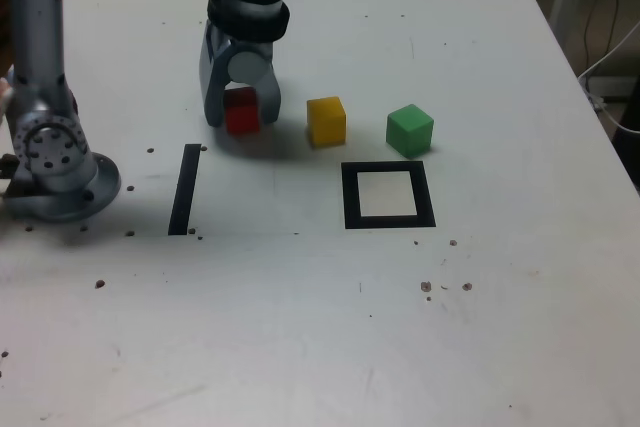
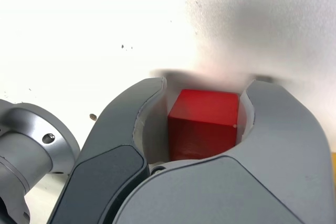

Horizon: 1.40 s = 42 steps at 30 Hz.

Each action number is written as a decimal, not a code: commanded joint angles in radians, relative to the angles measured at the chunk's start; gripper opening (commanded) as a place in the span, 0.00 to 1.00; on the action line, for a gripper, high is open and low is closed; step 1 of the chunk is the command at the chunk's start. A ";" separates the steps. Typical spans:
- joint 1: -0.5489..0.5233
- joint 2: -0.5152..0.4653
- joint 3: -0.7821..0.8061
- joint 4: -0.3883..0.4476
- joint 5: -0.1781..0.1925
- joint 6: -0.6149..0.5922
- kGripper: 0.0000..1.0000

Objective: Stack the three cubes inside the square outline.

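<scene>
The red cube (image 1: 242, 113) sits on the white table, between the two fingers of my gripper (image 1: 240, 119), which comes down on it from above. In the wrist view the red cube (image 2: 205, 124) fills the space between the grey jaws of the gripper (image 2: 206, 83), and both inner pads lie against its sides. The yellow cube (image 1: 326, 120) stands to its right in the exterior view, and the green cube (image 1: 410, 130) stands further right. The square outline (image 1: 388, 195), black with a white centre, lies in front of those two with nothing in it.
A straight black strip (image 1: 184, 189) lies at the exterior view's left, near the arm's grey base (image 1: 55, 162). Small dark specks dot the table (image 1: 330, 327). Cables hang off the table's right edge (image 1: 610, 67).
</scene>
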 commanded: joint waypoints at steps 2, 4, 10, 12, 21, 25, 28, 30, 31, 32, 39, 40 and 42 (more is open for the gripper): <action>-0.019 -0.029 -0.011 0.024 -0.008 -0.005 0.22; -0.035 -0.045 -0.019 0.042 -0.012 -0.013 0.22; -0.116 -0.074 -0.070 0.106 -0.030 -0.057 0.22; -0.150 -0.075 -0.092 0.126 -0.036 -0.076 0.22; -0.283 -0.073 -0.190 0.203 -0.054 -0.155 0.22; -0.334 -0.059 -0.219 0.215 -0.062 -0.187 0.22; -0.377 -0.034 -0.245 0.218 -0.067 -0.212 0.22; -0.401 -0.015 -0.267 0.222 -0.070 -0.224 0.22; -0.412 -0.004 -0.281 0.225 -0.072 -0.229 0.22; -0.422 0.006 -0.295 0.229 -0.073 -0.233 0.22; -0.489 0.075 -0.395 0.261 -0.076 -0.263 0.22; -0.497 0.084 -0.407 0.263 -0.076 -0.267 0.22; -0.511 0.103 -0.428 0.267 -0.079 -0.273 0.22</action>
